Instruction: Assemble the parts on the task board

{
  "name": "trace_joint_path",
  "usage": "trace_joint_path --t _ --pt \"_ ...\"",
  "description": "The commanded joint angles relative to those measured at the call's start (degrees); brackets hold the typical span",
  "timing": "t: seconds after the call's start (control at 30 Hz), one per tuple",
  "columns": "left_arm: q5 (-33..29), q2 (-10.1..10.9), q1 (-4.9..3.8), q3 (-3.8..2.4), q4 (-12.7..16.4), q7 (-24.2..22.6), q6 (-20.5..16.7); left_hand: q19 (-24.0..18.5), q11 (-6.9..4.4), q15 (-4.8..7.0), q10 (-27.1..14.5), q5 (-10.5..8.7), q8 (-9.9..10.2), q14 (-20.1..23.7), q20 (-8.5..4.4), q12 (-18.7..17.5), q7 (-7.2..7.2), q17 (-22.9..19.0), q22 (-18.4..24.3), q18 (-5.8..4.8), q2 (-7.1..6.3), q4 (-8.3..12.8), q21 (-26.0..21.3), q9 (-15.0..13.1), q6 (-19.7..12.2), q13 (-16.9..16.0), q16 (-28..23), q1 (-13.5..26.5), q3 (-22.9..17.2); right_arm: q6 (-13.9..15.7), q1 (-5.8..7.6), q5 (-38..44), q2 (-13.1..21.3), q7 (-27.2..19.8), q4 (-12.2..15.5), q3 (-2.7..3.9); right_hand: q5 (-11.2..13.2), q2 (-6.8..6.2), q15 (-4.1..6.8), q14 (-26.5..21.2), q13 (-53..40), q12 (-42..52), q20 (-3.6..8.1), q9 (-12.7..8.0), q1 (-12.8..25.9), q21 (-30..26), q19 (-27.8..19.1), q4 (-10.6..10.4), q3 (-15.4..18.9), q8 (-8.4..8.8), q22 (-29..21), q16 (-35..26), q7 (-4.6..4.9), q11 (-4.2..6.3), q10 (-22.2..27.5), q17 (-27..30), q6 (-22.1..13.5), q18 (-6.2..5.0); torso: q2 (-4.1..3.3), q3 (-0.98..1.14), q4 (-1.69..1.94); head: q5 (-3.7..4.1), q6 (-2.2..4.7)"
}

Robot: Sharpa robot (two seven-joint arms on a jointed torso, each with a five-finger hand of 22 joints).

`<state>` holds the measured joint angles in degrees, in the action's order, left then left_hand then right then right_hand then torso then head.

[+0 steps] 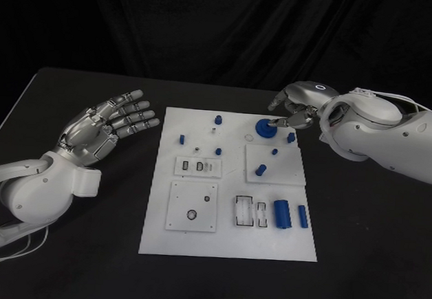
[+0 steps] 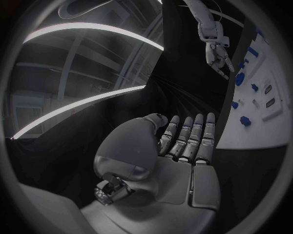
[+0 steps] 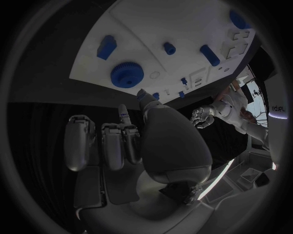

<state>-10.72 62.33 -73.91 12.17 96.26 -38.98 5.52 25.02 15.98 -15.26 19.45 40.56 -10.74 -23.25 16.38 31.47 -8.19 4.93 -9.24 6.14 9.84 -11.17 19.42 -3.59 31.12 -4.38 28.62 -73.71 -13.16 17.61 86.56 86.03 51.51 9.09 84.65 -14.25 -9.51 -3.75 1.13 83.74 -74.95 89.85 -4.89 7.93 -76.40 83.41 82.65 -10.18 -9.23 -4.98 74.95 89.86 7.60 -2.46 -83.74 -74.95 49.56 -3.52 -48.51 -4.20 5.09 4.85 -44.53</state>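
Left of the board (image 1: 160, 235), over the bare table (image 1: 80, 99): left hand (image 1: 103, 124) released, palm up, fingers straight and spread, grasping nothing, well apart from every part. On the board itself: small blue pegs near the far-left corner, recessed white blocks down the middle, two blue cylinders (image 1: 289, 214) lying near the right edge toward the near end; none of these touched. At the board's far-right corner: blue gear (image 1: 264, 128), toothed rim plain in the right wrist view (image 3: 127, 74), resting on the white surface. Right hand (image 1: 297, 107) just beyond that gear, fingers curled inward toward it; whether fingertips touch or pinch it cannot be told, since thumb and palm block the contact in the wrist view and the head view blurs it. Likely step: picking up or seating the gear, very early in the assembly. Next move calls for a firm pinch on the rim and a level lift toward its post. Which post suits the gear: hard to make out.
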Motion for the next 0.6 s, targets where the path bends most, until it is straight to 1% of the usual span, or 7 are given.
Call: trace_joint_path --t 0.03,0.17,0.3,0.33,0.4,0.53,0.6 --pt "-0.4 -0.1 -0.09 -0.04 0.0 -7.5 0.9 -0.3 0.34 -0.18 0.1 0.27 -0.1 0.0 0.04 0.3 -0.29 -0.1 0.1 -1.14 0.24 -0.3 -0.3 -0.1 -0.1 0.1 0.2 0.1 0.1 -1.6 -0.49 -1.1 -0.3 1.9 -0.6 0.04 -0.2 0.05 0.24 6.3 -15.0 0.1 -0.02 -0.2 0.6 0.9 1.0 0.0 0.4 0.35 5.0 0.1 -0.19 0.22 -6.3 -15.1 0.1 0.84 -0.09 0.11 -0.01 0.0 -0.02" --pt "-0.4 -0.1 -0.09 -0.05 -0.1 -7.4 1.0 -0.3 0.35 -0.18 0.1 0.28 -0.1 0.0 0.04 0.3 -0.3 -0.1 0.1 -1.14 0.26 -0.4 -0.3 -0.1 0.0 0.1 0.2 0.1 0.1 -2.2 -0.92 -1.1 -0.8 1.9 -1.3 0.04 -0.3 0.11 0.44 6.3 -15.0 0.1 0.15 -0.7 0.7 1.4 1.4 0.0 0.6 1.06 5.7 0.1 -0.36 0.42 -6.3 -15.1 -0.9 0.99 -0.08 0.08 0.08 0.04 -0.14" --pt "-0.4 -0.1 -0.09 -0.05 -0.2 -7.3 1.1 -0.3 0.35 -0.18 0.1 0.28 -0.1 0.0 0.04 0.3 -0.3 -0.1 0.1 -1.14 0.26 -0.4 -0.3 -0.1 0.0 0.1 0.2 0.1 0.1 -2.9 -1.24 -1.1 -1.3 1.9 -1.7 0.04 -0.3 0.12 0.45 6.3 -15.0 0.1 0.16 -0.7 0.7 1.2 1.3 0.0 0.6 1.11 5.5 0.1 -0.37 0.43 -6.3 -15.1 -1.0 0.93 -0.07 0.07 0.15 0.15 -0.19" --pt "-0.4 -0.1 -0.09 -0.05 -0.2 -7.3 1.1 -0.3 0.35 -0.18 0.1 0.29 -0.1 0.0 0.04 0.3 -0.31 -0.1 0.1 -1.14 0.27 -0.5 -0.3 -0.1 0.0 0.1 0.3 0.1 0.1 -2.9 -1.32 -1.1 -1.4 1.9 -1.8 0.04 -0.3 0.12 0.45 6.3 -15.0 0.1 0.16 -0.7 0.7 1.2 1.3 0.0 0.6 1.11 5.5 0.1 -0.37 0.43 -6.3 -15.1 -1.0 0.93 -0.06 0.04 0.17 0.17 -0.18" --pt "-0.4 -0.1 -0.08 -0.05 -0.2 -7.2 1.1 -0.3 0.35 -0.18 0.1 0.29 -0.1 0.0 0.04 0.3 -0.31 -0.1 0.1 -1.14 0.27 -0.5 -0.3 -0.1 0.0 0.1 0.3 0.1 0.1 -3.0 -1.44 -1.1 -1.5 1.9 -1.9 0.04 -0.2 0.13 0.46 6.3 -15.0 0.1 0.17 -0.7 0.6 1.1 1.1 0.0 0.6 1.03 5.2 0.1 -0.39 0.45 -6.3 -15.1 -0.9 0.85 -0.07 0.02 0.17 0.18 -0.14" --pt "-0.4 -0.1 -0.08 -0.05 -0.3 -7.2 1.1 -0.3 0.36 -0.18 0.1 0.29 -0.1 0.0 0.03 0.3 -0.32 -0.1 0.1 -1.14 0.28 -0.5 -0.3 -0.1 0.0 0.1 0.3 0.1 0.1 -3.2 -1.62 -1.1 -1.7 1.8 -2.0 0.04 -0.1 0.2 0.52 6.3 -15.0 0.1 0.23 -0.6 0.5 0.7 0.7 0.1 0.7 0.58 4.8 0.1 -0.44 0.5 -6.3 -15.1 0.1 0.71 -0.04 0.0 0.03 0.1 -0.17" --pt "-0.4 -0.2 -0.08 -0.05 -0.4 -7.2 1.2 -0.3 0.36 -0.18 0.1 0.3 -0.1 0.0 0.03 0.3 -0.33 -0.1 0.1 -1.14 0.28 -0.6 -0.3 -0.1 0.0 0.1 0.3 0.1 0.1 -3.4 -1.71 -1.1 -1.8 1.8 -2.0 0.04 -0.1 0.21 0.54 6.3 -15.0 0.1 0.25 -0.5 0.5 0.7 0.7 0.2 0.7 0.49 4.7 0.1 -0.5 0.53 -6.3 -15.1 0.3 0.7 -0.01 -0.05 0.04 0.1 -0.23"
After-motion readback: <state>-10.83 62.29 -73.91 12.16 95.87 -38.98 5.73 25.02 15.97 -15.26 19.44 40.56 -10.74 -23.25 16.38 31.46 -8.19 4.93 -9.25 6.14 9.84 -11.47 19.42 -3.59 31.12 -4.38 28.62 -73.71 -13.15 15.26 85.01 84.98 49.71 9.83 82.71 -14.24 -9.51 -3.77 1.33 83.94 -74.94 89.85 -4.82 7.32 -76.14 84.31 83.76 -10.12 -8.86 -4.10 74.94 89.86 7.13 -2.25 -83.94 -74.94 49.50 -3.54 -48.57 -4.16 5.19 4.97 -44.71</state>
